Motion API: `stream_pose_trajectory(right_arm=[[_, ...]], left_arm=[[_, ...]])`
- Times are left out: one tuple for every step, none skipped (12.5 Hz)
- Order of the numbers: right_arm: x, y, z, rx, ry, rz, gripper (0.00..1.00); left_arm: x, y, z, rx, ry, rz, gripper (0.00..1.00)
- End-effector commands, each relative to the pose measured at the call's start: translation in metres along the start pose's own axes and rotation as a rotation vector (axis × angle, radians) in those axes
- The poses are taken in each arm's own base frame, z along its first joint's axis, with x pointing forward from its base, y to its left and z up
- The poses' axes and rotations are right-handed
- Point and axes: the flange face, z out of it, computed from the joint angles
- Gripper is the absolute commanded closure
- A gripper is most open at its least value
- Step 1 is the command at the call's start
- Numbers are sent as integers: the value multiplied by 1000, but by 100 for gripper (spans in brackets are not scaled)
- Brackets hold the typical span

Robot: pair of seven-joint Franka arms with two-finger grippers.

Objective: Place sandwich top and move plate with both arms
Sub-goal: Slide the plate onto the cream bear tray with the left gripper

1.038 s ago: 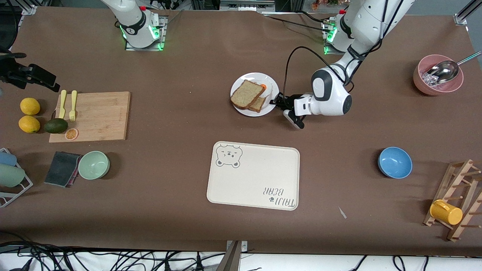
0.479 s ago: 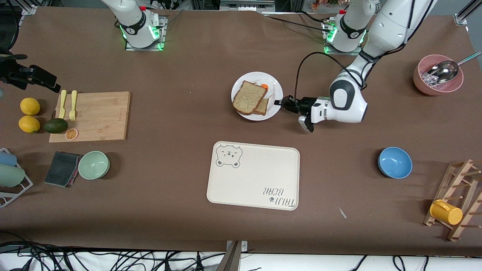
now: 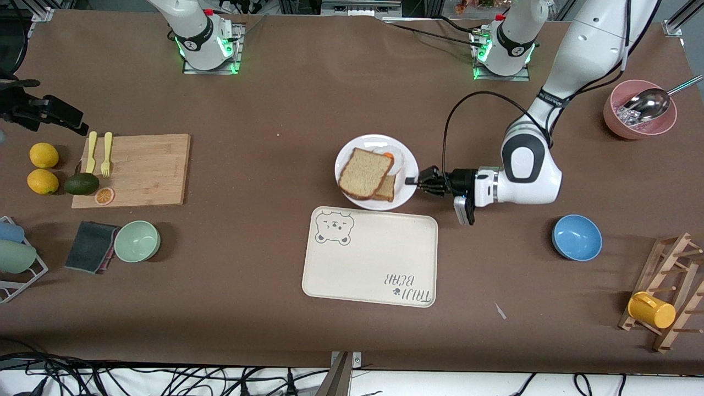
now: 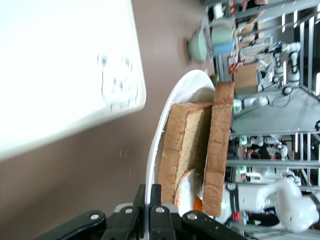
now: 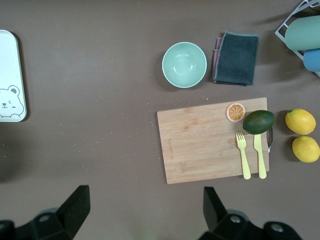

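Carrying plate (image 3: 346,193) toward tray (image 3: 369,256), left claw (image 3: 416,181) clamped on rim; best kept level so sandwich top (image 3: 362,173) stays; right claw (image 5: 142,206) wide open, empty, waiting over counter (image 5: 115,150).

even bright light; tray (image 4: 60,75) overexposed in left wrist view.

Glossy white plate (image 3: 407,165); matt brown table covering (image 3: 275,82).

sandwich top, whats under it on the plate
Under the sandwich top a darker bread slice sticks out, with a white and orange filling showing beside it on the plate. How far the filling runs under the bread is covered.
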Motion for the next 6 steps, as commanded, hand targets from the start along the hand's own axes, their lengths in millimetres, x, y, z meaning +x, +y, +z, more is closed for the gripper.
stream_pose_trajectory(right_arm=[[1,3,-5,4,8,-1,0],[1,3,-5,3,8,0,0],[1,3,-5,3,8,0,0],[1,3,-5,3,8,0,0],[1,3,-5,3,8,0,0],[1,3,-5,3,8,0,0]], left_arm=[[60,-27,-1,-70,79,-21,100],[76,-44,-1,-80,105,-47,100],[83,-57,3,-77,110,-61,100],[82,-72,3,-46,112,-73,100],[87,-85,5,-2,128,-74,100],[94,-91,10,14,133,-62,100]])
